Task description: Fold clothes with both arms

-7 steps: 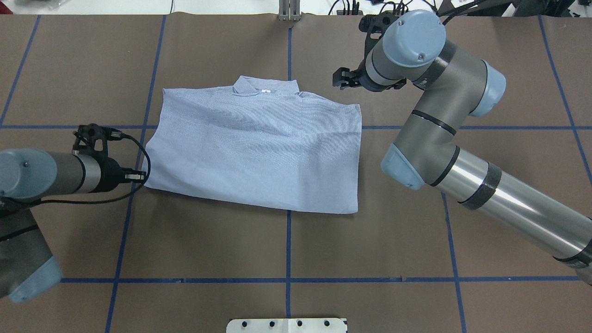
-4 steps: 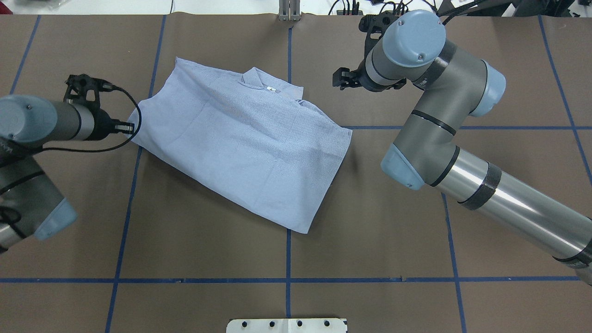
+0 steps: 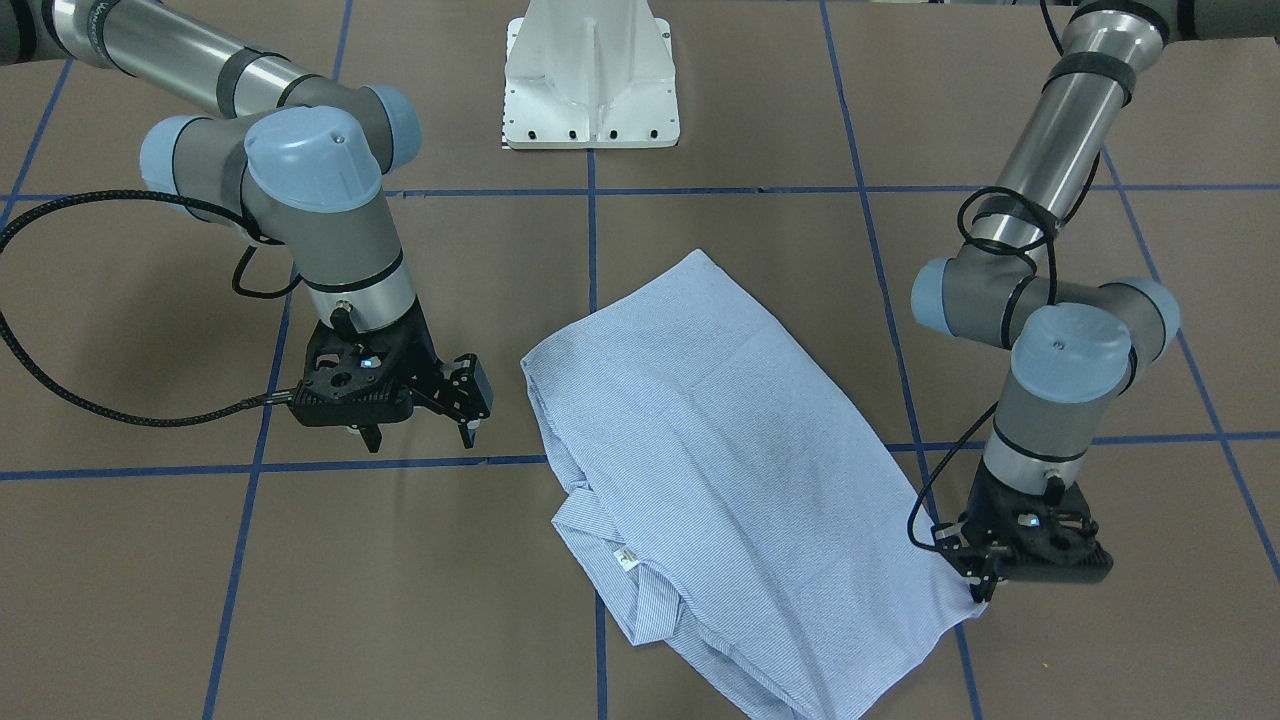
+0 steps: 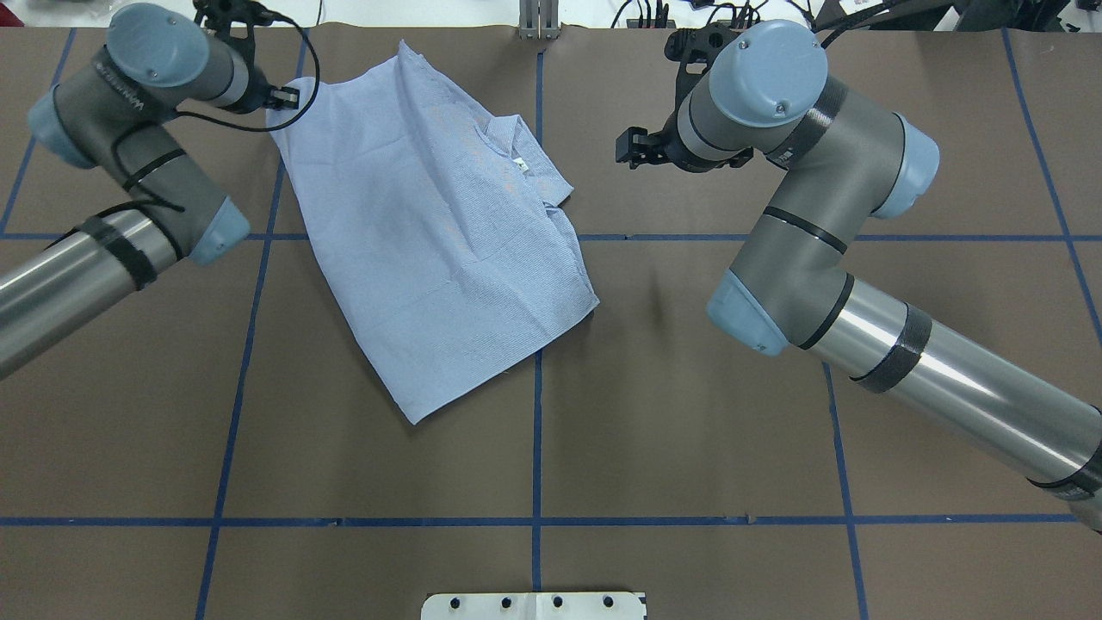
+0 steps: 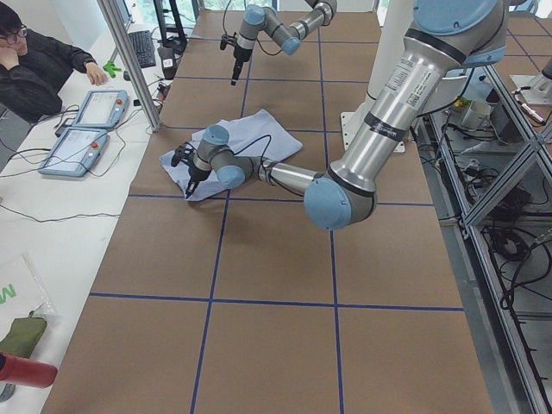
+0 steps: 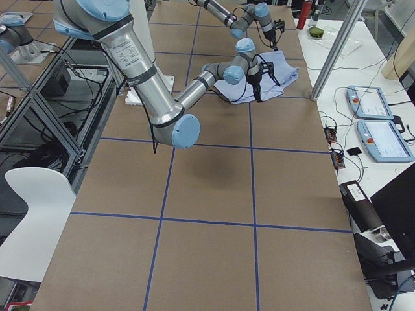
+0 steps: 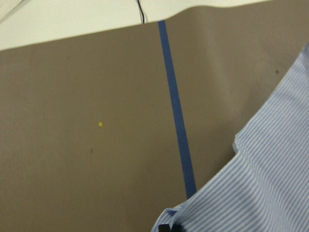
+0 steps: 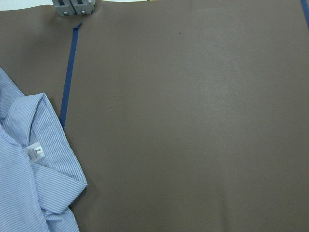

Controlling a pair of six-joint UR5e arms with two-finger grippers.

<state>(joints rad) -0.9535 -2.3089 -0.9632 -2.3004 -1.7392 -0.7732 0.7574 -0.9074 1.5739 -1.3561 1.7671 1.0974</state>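
The light blue-and-white striped shirt (image 4: 439, 232) lies folded and slanted across the brown table, its collar and white neck label (image 4: 521, 164) on the right side. My left gripper (image 4: 284, 95) is shut on the shirt's far left corner near the far table edge; the front-facing view shows the left gripper (image 3: 985, 590) pinching that corner of the shirt (image 3: 720, 470). In the left wrist view striped cloth (image 7: 260, 188) fills the lower right. My right gripper (image 3: 420, 432) hovers open and empty beside the collar, apart from it. The label (image 8: 35, 151) appears in the right wrist view.
Blue tape lines (image 4: 535, 448) grid the brown table. The white pedestal base (image 3: 590, 75) stands at the robot's side. A metal bracket (image 4: 538, 21) sits at the far edge. A person (image 5: 34, 60) sits beyond that edge by two pendants (image 5: 86, 129).
My left gripper has carried the shirt's corner away from the robot toward the far edge, and the shirt has swung round with it. The right arm has stayed still.
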